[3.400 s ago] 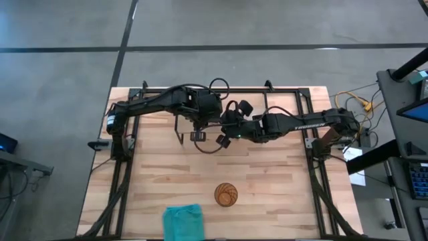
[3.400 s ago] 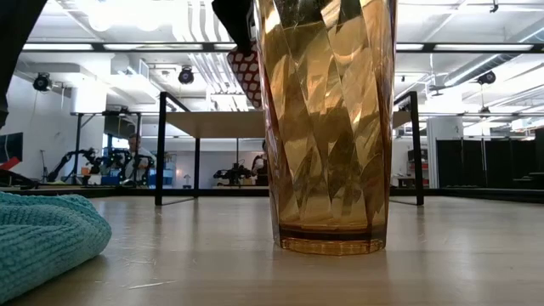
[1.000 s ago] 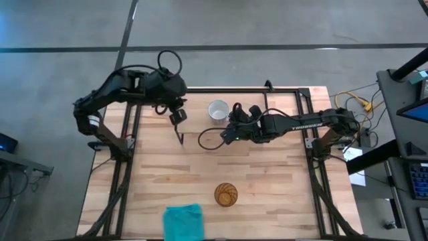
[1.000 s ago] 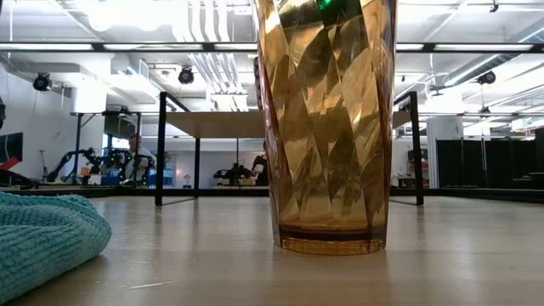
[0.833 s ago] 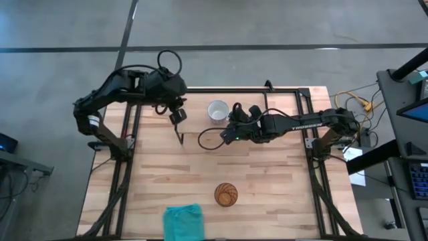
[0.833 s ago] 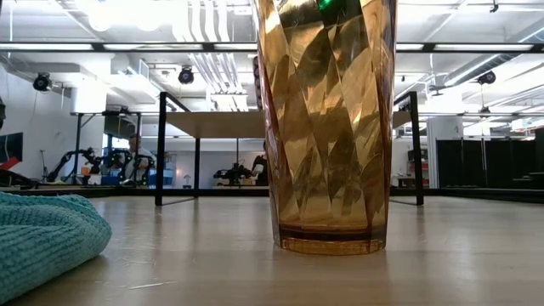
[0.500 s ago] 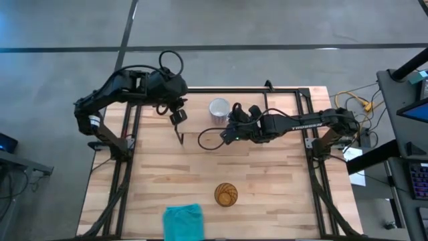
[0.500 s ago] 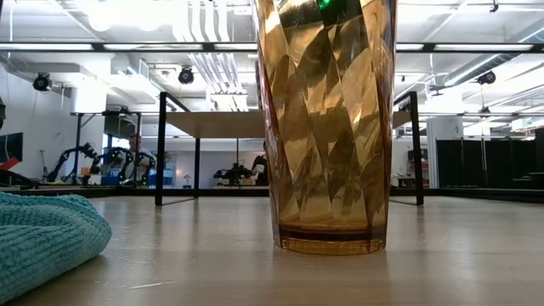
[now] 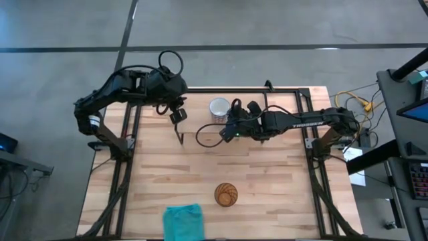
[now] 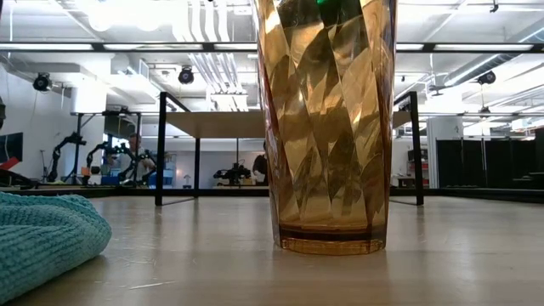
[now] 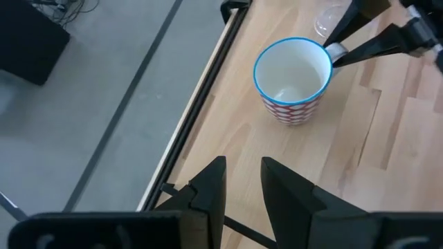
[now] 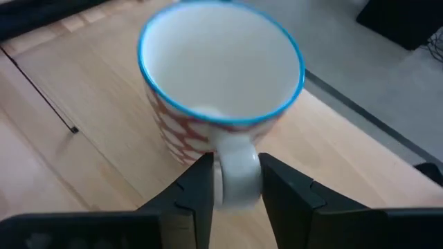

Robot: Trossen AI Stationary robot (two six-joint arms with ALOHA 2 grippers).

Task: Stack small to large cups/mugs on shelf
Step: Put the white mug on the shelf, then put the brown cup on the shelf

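On the shelf (image 9: pixel 200 110), right claw (image 12: pixel 235 181) clamped on mug (image 12: pixel 220 90) handle, seen only by wrist, left claw (image 11: pixel 242 181) apart.

Two black jointed arms with looping cables, white lettering on one.

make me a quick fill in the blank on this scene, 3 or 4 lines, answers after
1. The right gripper has its two fingers on either side of the mug's ____.
2. The rim of the mug is coloured ____.
3. On the table, the teal cloth lies beside the ____ tumbler.
4. The left gripper holds ____.

Missing words: handle; blue; amber; nothing
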